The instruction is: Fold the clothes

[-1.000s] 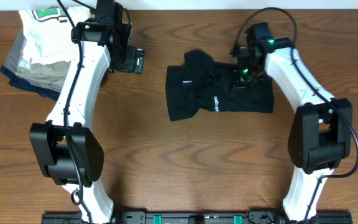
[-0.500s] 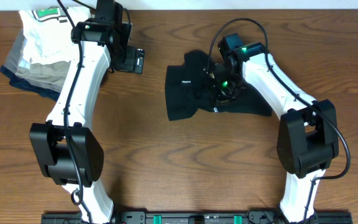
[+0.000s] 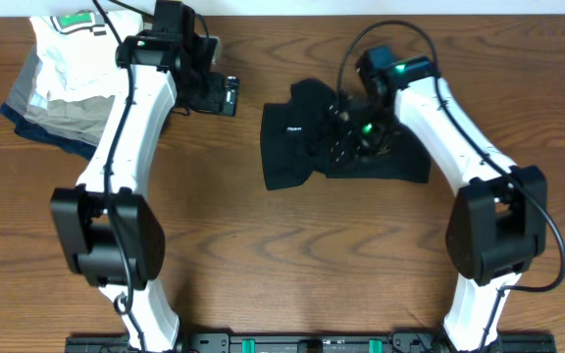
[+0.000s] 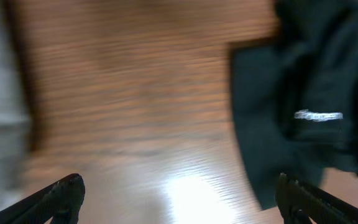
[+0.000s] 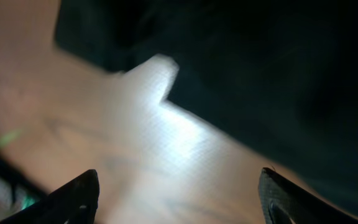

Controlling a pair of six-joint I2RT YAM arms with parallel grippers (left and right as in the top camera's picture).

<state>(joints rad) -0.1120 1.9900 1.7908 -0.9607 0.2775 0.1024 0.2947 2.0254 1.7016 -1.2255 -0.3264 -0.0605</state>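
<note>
Black garment [image 3: 292, 157]: bunched on table [image 3: 282, 255], upper centre of overhead frame. Left gripper [image 4: 179, 198]: spread wide, empty, left of garment. Right gripper [image 5: 179, 190]: spread wide, holding nothing, at garment's edge.

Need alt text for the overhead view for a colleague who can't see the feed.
A crumpled black garment lies midway across the wooden table, the right end effector directly over it. The left end effector hovers over bare wood beside it, near a pile of folded clothes at the far left corner.
</note>
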